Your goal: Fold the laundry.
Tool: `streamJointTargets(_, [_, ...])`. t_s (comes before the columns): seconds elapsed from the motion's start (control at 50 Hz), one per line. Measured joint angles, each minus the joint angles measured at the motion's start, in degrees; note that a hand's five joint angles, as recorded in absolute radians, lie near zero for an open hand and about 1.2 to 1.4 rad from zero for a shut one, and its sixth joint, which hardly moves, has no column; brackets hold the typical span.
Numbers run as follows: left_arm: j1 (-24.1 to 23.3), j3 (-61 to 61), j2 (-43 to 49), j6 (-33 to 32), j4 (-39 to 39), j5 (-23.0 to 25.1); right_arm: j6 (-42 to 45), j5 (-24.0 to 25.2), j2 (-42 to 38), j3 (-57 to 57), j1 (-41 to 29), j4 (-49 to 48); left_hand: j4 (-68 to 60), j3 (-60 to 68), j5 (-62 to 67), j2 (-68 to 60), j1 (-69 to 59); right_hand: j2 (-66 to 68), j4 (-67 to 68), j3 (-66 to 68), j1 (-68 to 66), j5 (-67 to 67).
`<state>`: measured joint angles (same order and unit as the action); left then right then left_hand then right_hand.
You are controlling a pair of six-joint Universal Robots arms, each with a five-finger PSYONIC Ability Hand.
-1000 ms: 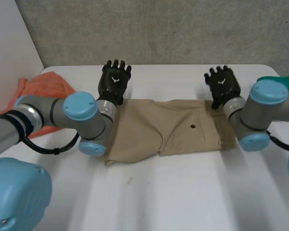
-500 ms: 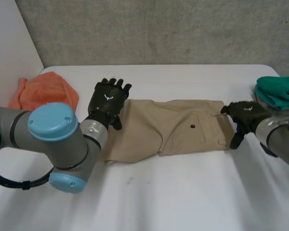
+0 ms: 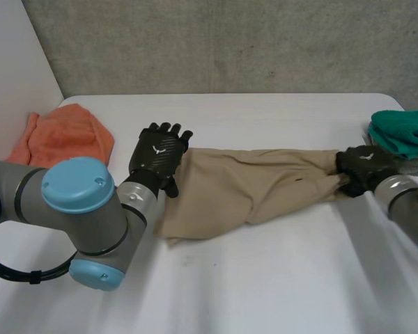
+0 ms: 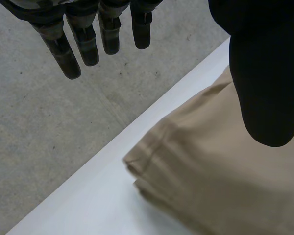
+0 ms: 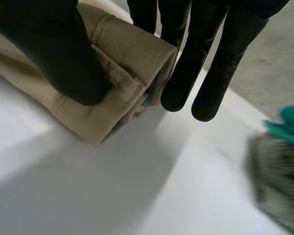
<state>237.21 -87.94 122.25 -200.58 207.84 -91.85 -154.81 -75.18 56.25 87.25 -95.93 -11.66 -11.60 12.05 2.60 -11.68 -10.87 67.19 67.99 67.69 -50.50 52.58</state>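
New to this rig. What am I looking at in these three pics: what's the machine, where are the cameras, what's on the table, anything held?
A two-armed robot with black hands is folding laundry on a white table. One picture looks down from a camera between the arms; the other two come from cameras on each wrist, looking along that hand's palm. Beige trousers lie stretched across the table. The right hand pinches one end between thumb and fingers; the left hand, fingers straight, is at the other end. An orange cloth and a green cloth lie aside.
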Motion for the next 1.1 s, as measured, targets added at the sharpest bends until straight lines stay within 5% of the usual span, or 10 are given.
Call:
streamJointTargets(0.28, [1.71,-4.6,-5.17,0.03,-0.02,0.0,18.44,0.04,8.85,4.31,8.9,2.03,0.0,0.0,0.0,0.0,0.0,0.0,0.0,0.0,-1.52,1.7])
streamJointTargets(0.38, [2.4,-5.94,-7.6,0.16,-0.03,-0.05,26.7,3.3,11.12,2.15,2.61,0.18,0.0,0.0,0.0,0.0,0.0,0.05,0.03,0.0,-2.87,1.95])
streamJointTargets(0.58, [2.57,-7.48,-11.44,2.36,-0.07,-0.09,29.06,17.38,9.03,1.47,-17.52,-6.01,0.0,0.0,0.0,0.0,0.0,0.22,0.06,0.21,-2.87,2.51])
streamJointTargets(0.72, [2.73,-7.49,-12.2,3.61,-0.04,-0.09,29.56,21.31,3.77,2.07,-25.76,-6.45,0.0,0.0,0.0,0.0,0.0,-6.92,-7.49,-7.25,1.68,-3.46])
streamJointTargets(0.82, [2.74,-6.15,-12.05,3.76,0.07,-0.02,24.2,18.95,3.8,1.9,-26.31,-5.9,0.0,0.0,0.0,0.0,0.0,-50.63,-50.89,-50.54,37.59,-44.82])
streamJointTargets(0.9, [2.43,-4.28,-11.74,3.82,0.11,-0.02,16.21,15.82,6.09,1.5,-25.32,-5.63,0.0,0.0,0.0,0.0,0.0,-54.53,-54.66,-55.36,38.91,-48.96])
streamJointTargets(1.02, [-1.54,4.18,-7.92,4.75,-0.76,-0.02,-12.98,8.02,13.51,-0.87,-20.53,-3.84,0.0,0.0,0.0,0.0,0.0,-54.53,-54.66,-55.36,38.91,-49.04])
streamJointTargets(1.1, [-4.3,9.24,-4.43,5.32,-2.82,0.04,-21.86,5.88,14.48,-3.28,-17.51,0.01,0.0,0.0,0.0,0.0,0.0,-54.53,-54.66,-55.36,38.91,-49.03])
